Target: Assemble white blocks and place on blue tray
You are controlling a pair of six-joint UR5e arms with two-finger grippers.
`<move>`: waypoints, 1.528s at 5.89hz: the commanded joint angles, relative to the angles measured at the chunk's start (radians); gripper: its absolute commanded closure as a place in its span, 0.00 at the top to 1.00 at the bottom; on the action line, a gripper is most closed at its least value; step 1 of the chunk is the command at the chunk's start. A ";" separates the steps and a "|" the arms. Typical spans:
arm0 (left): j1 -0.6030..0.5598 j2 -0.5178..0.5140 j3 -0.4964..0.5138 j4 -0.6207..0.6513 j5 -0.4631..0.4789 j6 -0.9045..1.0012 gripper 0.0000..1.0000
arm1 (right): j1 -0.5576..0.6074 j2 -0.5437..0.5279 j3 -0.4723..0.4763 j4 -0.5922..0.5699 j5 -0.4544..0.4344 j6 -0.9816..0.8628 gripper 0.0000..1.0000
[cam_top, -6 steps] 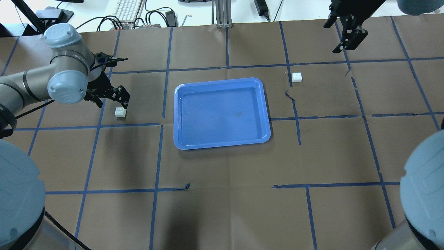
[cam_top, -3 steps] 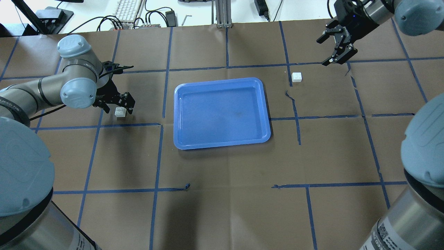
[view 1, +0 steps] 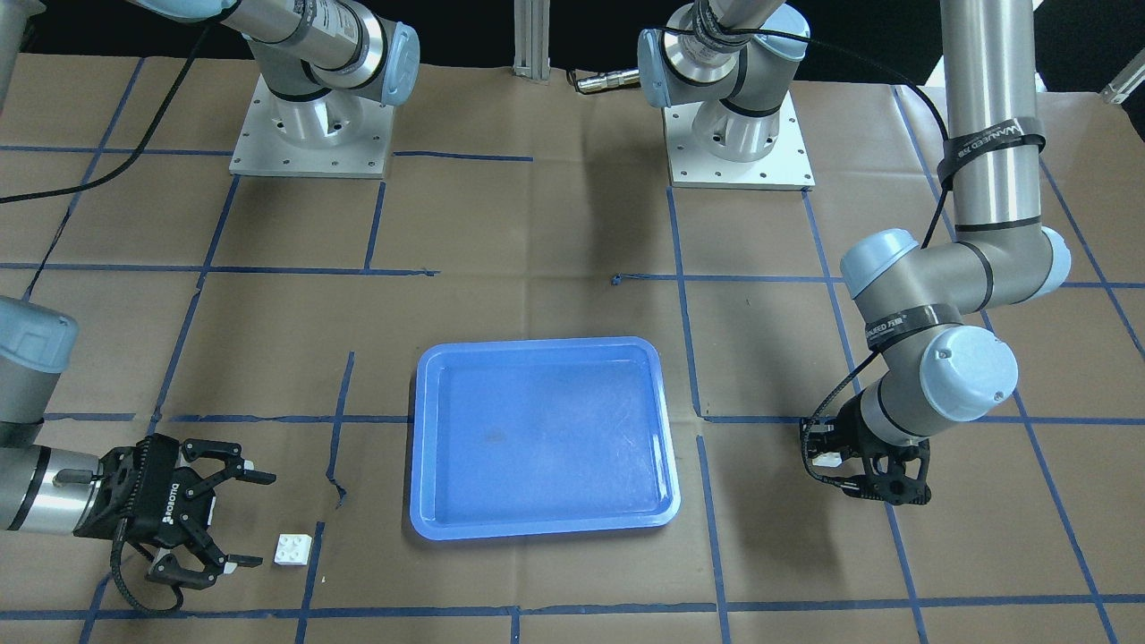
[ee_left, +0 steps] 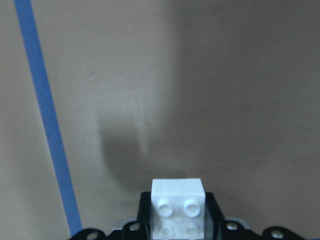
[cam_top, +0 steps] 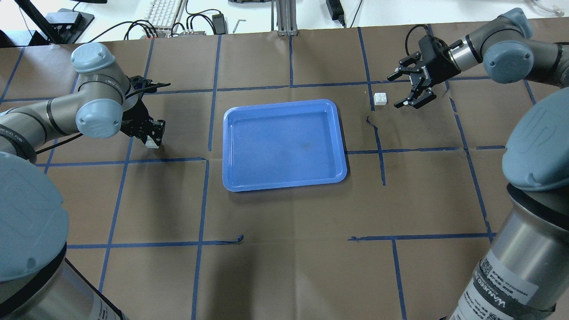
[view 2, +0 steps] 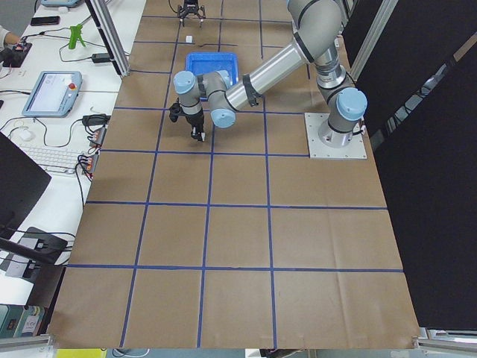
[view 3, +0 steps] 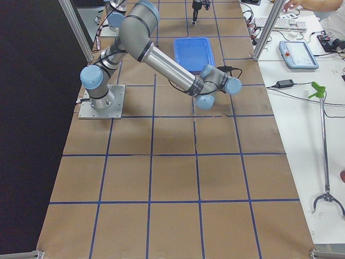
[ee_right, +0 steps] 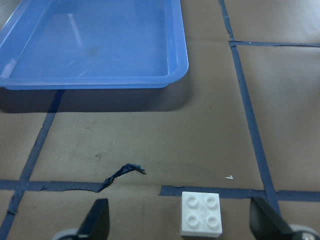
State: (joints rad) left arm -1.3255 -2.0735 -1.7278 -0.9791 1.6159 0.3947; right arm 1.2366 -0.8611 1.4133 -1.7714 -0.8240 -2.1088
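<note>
One white block [ee_left: 178,207] sits between the fingers of my left gripper [cam_top: 154,138], which is shut on it at or just above the table, left of the blue tray [cam_top: 284,146]. It barely shows in the overhead view [cam_top: 152,144]. The other white block [cam_top: 380,98] lies studs up on the table, right of the tray's far corner. My right gripper [cam_top: 394,92] is open and low, its tips just short of that block. In the right wrist view the block [ee_right: 201,213] lies between the spread fingers [ee_right: 97,222], with the tray [ee_right: 182,60] beyond. The tray is empty.
Brown paper with blue tape lines covers the table [cam_top: 284,249]. Torn tape curls lie near the right block [ee_right: 122,175]. Cables and a keyboard [cam_top: 164,13] lie past the far edge. The arm bases [view 1: 309,134] stand on the robot's side.
My left gripper has come down over its block and shut on it. My right arm has swung down and inward, and its open gripper now sits right beside the other block.
</note>
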 commanded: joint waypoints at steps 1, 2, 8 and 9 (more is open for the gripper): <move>-0.050 0.035 0.001 -0.003 -0.002 0.186 0.10 | 0.000 0.031 -0.002 -0.032 0.009 -0.007 0.99; -0.119 0.049 -0.002 -0.001 -0.007 0.314 0.11 | 0.000 0.054 -0.001 -0.037 0.009 -0.008 0.99; -0.500 0.029 0.016 0.081 -0.011 0.580 0.12 | 0.001 0.067 -0.005 -0.037 0.008 -0.008 0.54; -0.506 0.027 0.014 0.106 -0.014 0.698 0.14 | 0.001 0.065 -0.007 -0.040 0.006 -0.010 0.46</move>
State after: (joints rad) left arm -1.8170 -2.0419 -1.7121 -0.9088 1.6058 0.9745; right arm 1.2374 -0.7950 1.4078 -1.8095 -0.8168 -2.1172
